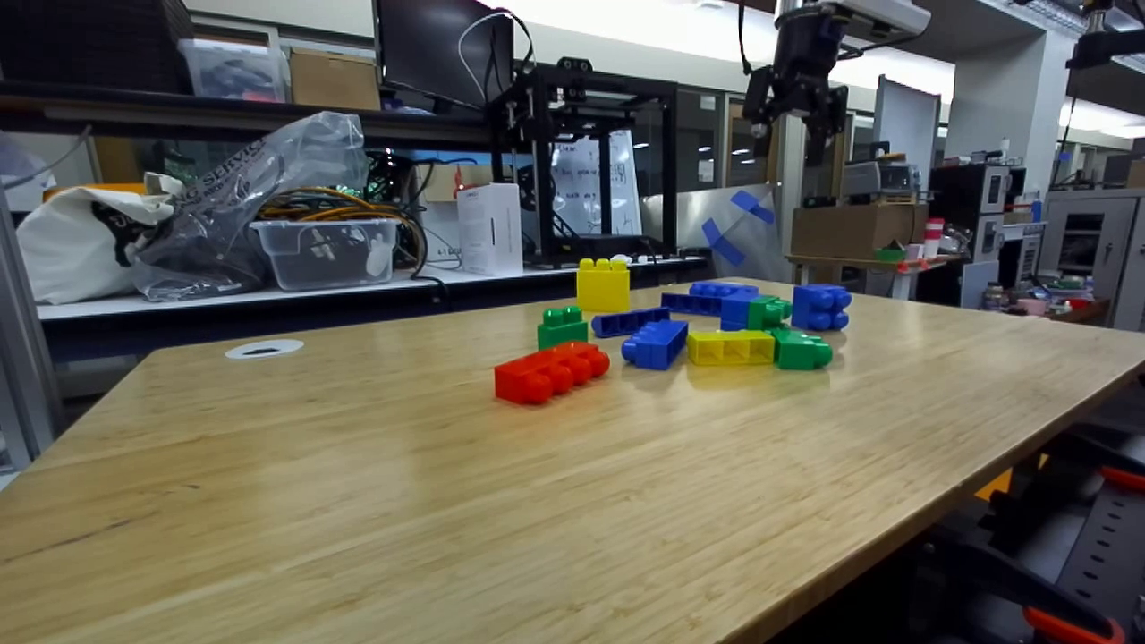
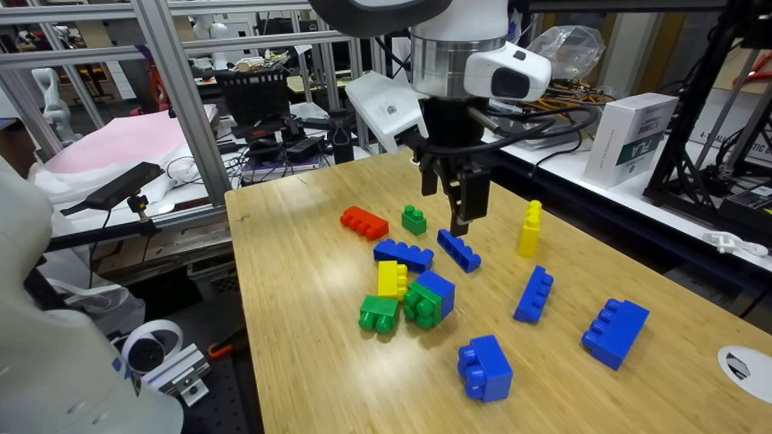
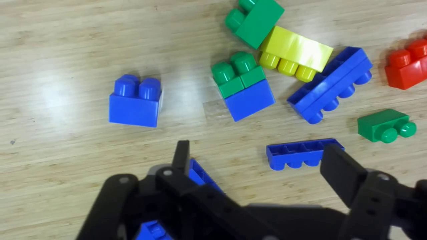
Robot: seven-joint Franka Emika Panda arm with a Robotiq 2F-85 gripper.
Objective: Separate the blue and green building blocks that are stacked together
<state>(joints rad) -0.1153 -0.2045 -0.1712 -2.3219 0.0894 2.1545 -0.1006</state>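
Currently, my gripper point(image 3: 259, 156) is in the released state: the jaws stand wide apart, and I am positioned well above the pale wooden counter point(image 2: 325, 361). The stacked pair of bricks point(image 2: 429, 299) rests on the counter below me. It comprises one bright green glossy plastic brick point(image 3: 235, 83) and one bright blue glossy plastic brick point(image 3: 250, 100), mated along a single seam, green studs facing sideways. In the wrist view, the pair is located past the tips of my jaws, above the gap in the frame and apart from both jaws. In both exterior views, it is located lower in the frame than my gripper. Adjacent items: a glossy yellow studded plastic brick point(image 3: 297, 50) lies just beside the green half; a separate green two-stud plastic brick point(image 3: 260, 25) lies at one end of the yellow brick. A slim hollow blue plastic brick point(image 3: 297, 157) shows through the gap, partly covered by a jaw.
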